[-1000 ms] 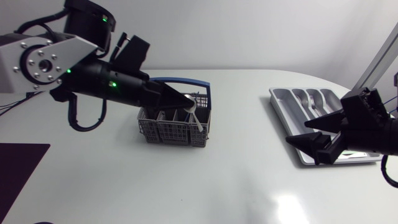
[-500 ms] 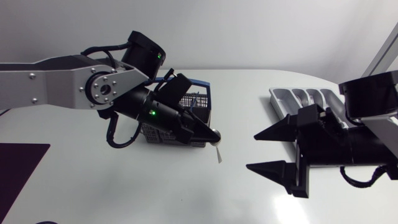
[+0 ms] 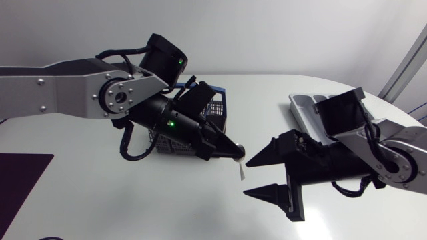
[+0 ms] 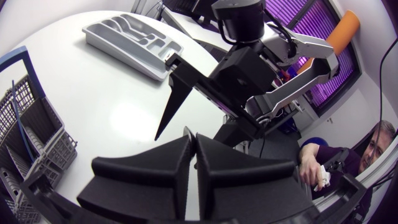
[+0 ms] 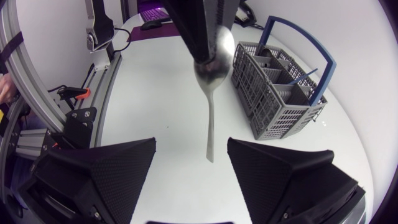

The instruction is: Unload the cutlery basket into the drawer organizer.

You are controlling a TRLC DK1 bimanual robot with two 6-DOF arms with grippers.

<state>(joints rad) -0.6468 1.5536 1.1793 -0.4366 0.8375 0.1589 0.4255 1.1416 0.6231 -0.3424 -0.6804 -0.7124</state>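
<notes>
Spoon: hangs over mid-table, between cutlery basket and drawer organizer. Long axis near vertical, with the bowl up and pinched in the left gripper, handle free below. Right gripper spread wide, holding nothing, facing the handle just ahead of its gap; no contact. Judged a handover, right arm nearer the organizer at the table's far right edge. Basket holds a thin blue piece; organizer contents unclear.

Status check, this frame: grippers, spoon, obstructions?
Left gripper shut on spoon bowl, handle hanging down. Right gripper open astride handle, not touching. No obstruction seen.
</notes>
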